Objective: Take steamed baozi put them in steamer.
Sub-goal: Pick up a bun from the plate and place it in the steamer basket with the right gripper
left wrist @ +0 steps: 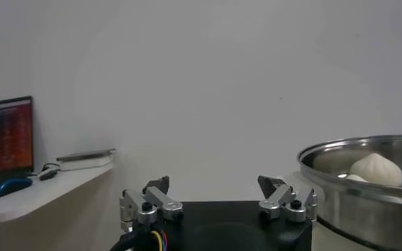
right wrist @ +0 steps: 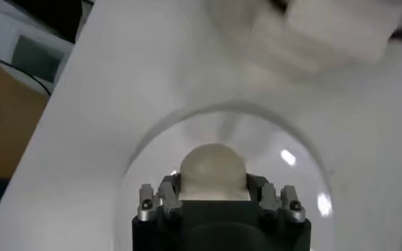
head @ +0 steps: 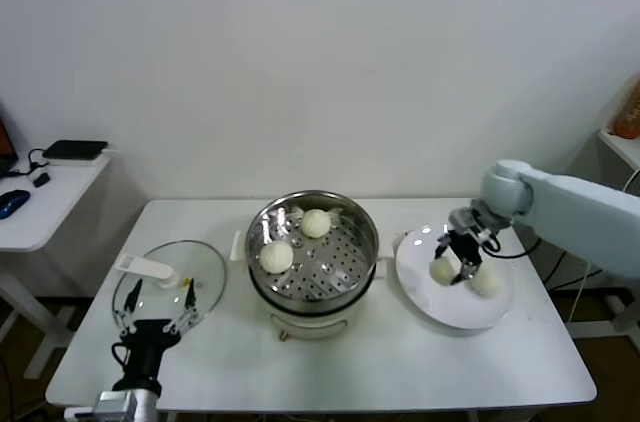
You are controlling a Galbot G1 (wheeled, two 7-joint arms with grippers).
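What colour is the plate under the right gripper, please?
White; the plate shows best in the head view.

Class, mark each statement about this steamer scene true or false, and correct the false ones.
1. Two baozi lie in the steamer. True.
2. The right gripper is shut on a baozi over the plate. True.
3. The plate is bare apart from the gripped bun. False: another baozi lies on it.
4. The glass lid covers the steamer. False: it lies on the table, on the steamer's left.
5. The left gripper holds a bun. False: it is open and holds nothing, near the lid.
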